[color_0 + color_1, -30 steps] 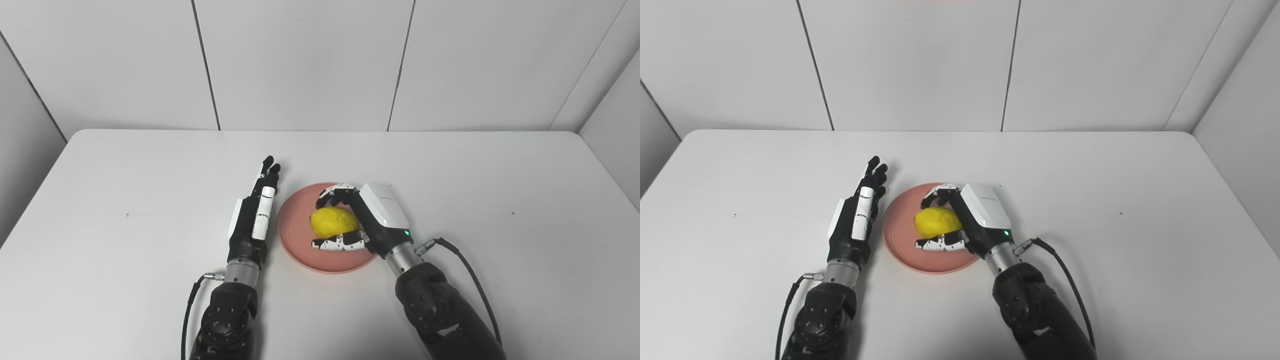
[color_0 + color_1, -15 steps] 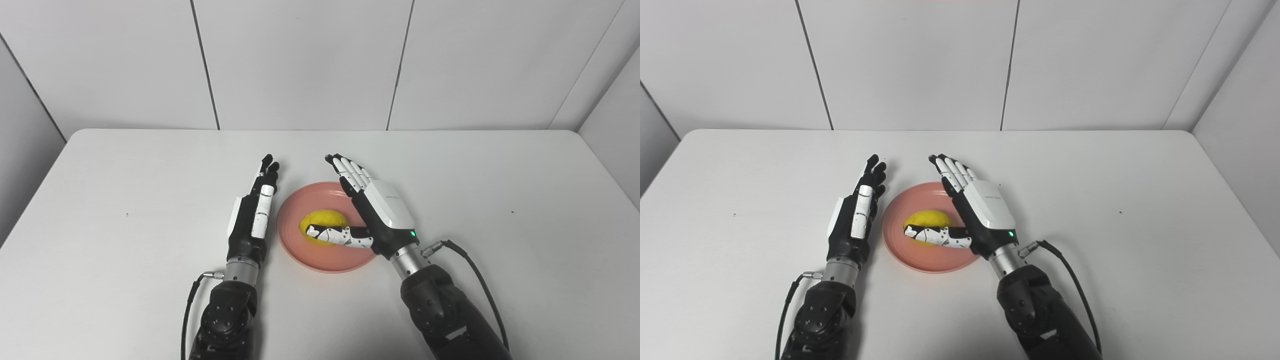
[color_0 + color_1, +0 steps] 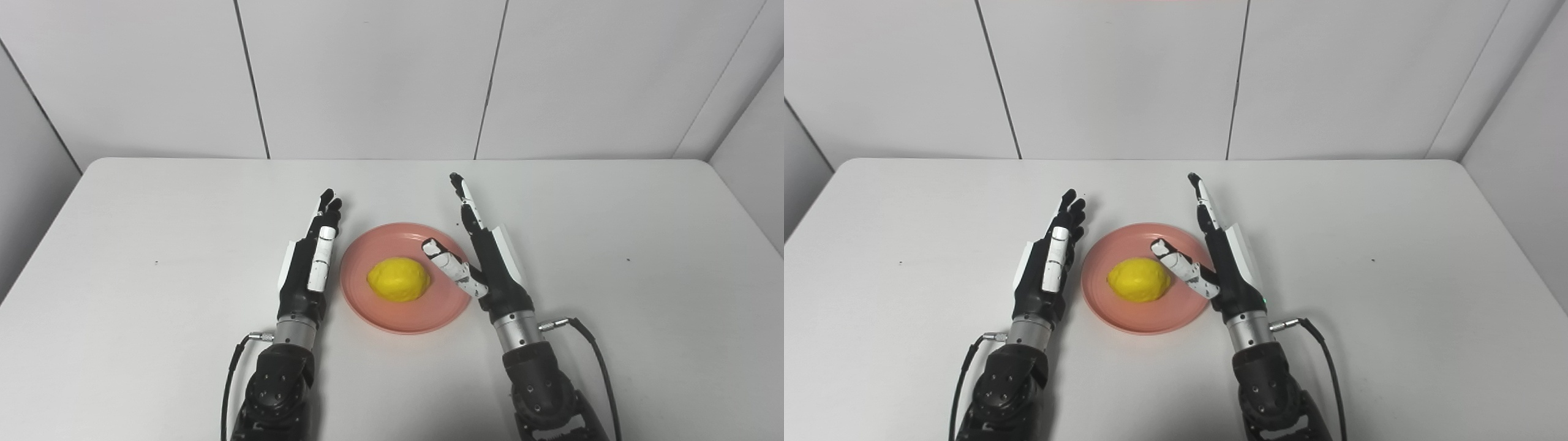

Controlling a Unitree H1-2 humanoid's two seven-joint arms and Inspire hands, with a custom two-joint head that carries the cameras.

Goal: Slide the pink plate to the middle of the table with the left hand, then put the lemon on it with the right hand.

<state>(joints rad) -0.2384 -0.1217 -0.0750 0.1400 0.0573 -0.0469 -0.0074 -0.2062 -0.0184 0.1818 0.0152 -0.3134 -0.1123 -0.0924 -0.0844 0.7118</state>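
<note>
A pink plate (image 3: 422, 312) lies near the middle of the white table, and a yellow lemon (image 3: 398, 279) rests on it, free of both hands. My right hand (image 3: 487, 257) stands edge-on just right of the plate, open, fingers straight and pointing away, thumb over the plate's right rim, clear of the lemon. My left hand (image 3: 310, 260) is open and flat-fingered just left of the plate, beside its rim, holding nothing. The plate (image 3: 1157, 321), lemon (image 3: 1138, 280), right hand (image 3: 1226, 257) and left hand (image 3: 1048, 260) also show in the right eye view.
The white table (image 3: 122, 245) runs to a paneled wall at the back and side walls left and right. A cable (image 3: 588, 343) loops off the right wrist. Nothing else stands on the table.
The right hand opened and let go of the lemon, then drew back to the right and turned edge-on. The lemon stays on the plate. The left hand has not moved.
</note>
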